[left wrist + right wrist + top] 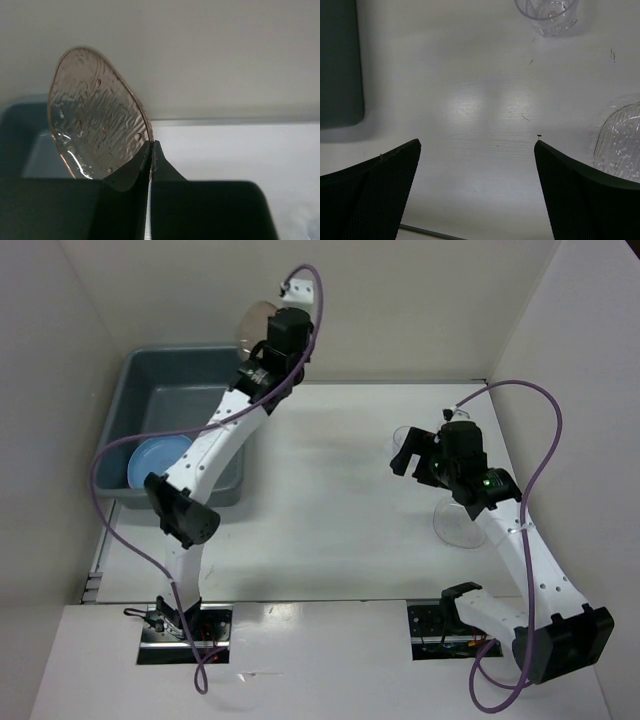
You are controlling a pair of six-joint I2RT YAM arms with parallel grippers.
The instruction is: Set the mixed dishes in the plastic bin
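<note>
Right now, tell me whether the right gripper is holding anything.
No: the right gripper stands open, nothing between its fingers, only table below.

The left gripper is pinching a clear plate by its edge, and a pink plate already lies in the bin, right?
Not quite: a blue plate lies in the bin, not a pink one; the top external view shows it. The left gripper does pinch a clear plate by its edge.

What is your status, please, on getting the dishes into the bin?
Left gripper shut on clear round plate, aloft near grey-blue plastic bin. Right gripper open, empty. Round blue plate in bin. Nothing blocking.
</note>
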